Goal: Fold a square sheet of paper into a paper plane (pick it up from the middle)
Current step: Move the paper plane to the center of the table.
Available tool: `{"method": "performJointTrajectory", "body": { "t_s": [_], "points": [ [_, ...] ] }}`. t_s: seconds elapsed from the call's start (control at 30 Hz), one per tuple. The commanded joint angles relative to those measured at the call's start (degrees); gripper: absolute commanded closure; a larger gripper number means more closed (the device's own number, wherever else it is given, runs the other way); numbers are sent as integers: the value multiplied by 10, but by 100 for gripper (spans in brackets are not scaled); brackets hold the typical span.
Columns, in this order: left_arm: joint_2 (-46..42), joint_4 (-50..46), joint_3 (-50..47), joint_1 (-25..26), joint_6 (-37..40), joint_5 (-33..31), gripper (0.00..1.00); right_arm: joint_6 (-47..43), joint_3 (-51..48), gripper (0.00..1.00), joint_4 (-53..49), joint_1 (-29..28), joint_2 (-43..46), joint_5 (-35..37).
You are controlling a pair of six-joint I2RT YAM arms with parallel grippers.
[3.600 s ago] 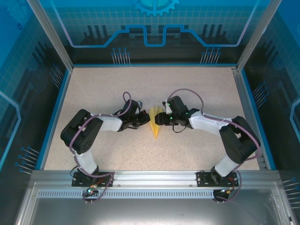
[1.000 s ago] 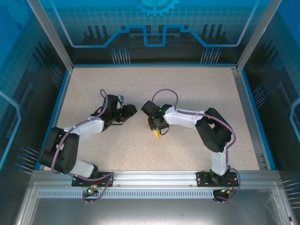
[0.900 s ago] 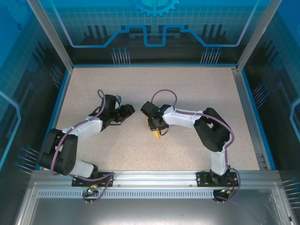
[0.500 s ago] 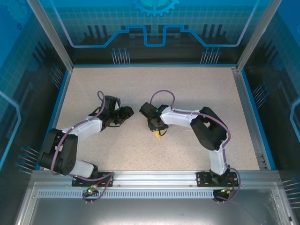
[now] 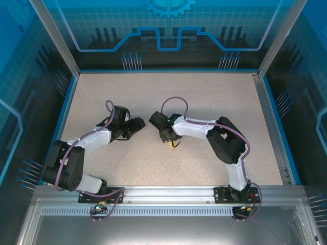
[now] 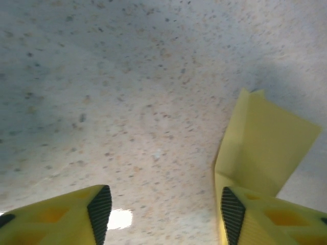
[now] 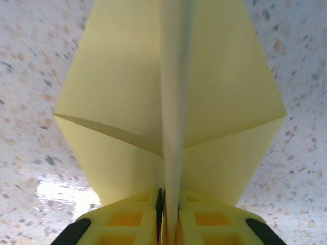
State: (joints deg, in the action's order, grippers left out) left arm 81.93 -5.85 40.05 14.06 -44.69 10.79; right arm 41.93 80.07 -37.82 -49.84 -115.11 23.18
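Observation:
The pale yellow paper plane [image 7: 122,92] is a folded dart with a raised centre crease and two wings spread to the sides. My right gripper [image 7: 169,204] is shut on that centre crease from the tail end. In the top view the right gripper [image 5: 170,137] points down near the table's middle, and the plane's tip [image 5: 174,145] pokes out below it. My left gripper [image 5: 138,125] sits to the plane's left, apart from it. Its jaws stand open with bare table between them [image 6: 166,209]. One wing of the plane [image 6: 268,140] rises just beyond the right fingertip [image 6: 232,209].
The speckled beige table [image 5: 204,97] has a blue rim and transparent walls at the back and sides. An aluminium rail [image 5: 163,194] carrying both arm bases runs along the near edge. The right arm's elbow [image 5: 225,140] bends out to the right of the plane.
The left gripper has opened wider and stayed left of the plane. The right gripper has tightened on the crease and shifted slightly left with the plane.

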Motion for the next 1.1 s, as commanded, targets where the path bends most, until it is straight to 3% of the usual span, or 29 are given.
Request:
{"method": "performJointTrajectory", "body": {
  "t_s": [0.0, 0.1, 0.23, 0.7, 1.07],
  "points": [
    [-32, -65, 8, -5, 11, -62, 22, -27, 38, 87, -13, 11, 22, 36],
    [-54, -100, 7, -5, 21, -101, 9, -47, 57, 89, -2, 34, 8, 24],
    [-81, -134, 6, -5, 32, -136, 2, -75, 97, 89, 17, 59, -19, 1],
    [-96, -151, 4, -5, 38, -135, 1, -78, 240, 88, -19, 89, -154, 14],
    [-98, -155, 4, -5, 40, -135, 2, -58, 243, 83, -33, 88, -215, -11]
  ]
}}
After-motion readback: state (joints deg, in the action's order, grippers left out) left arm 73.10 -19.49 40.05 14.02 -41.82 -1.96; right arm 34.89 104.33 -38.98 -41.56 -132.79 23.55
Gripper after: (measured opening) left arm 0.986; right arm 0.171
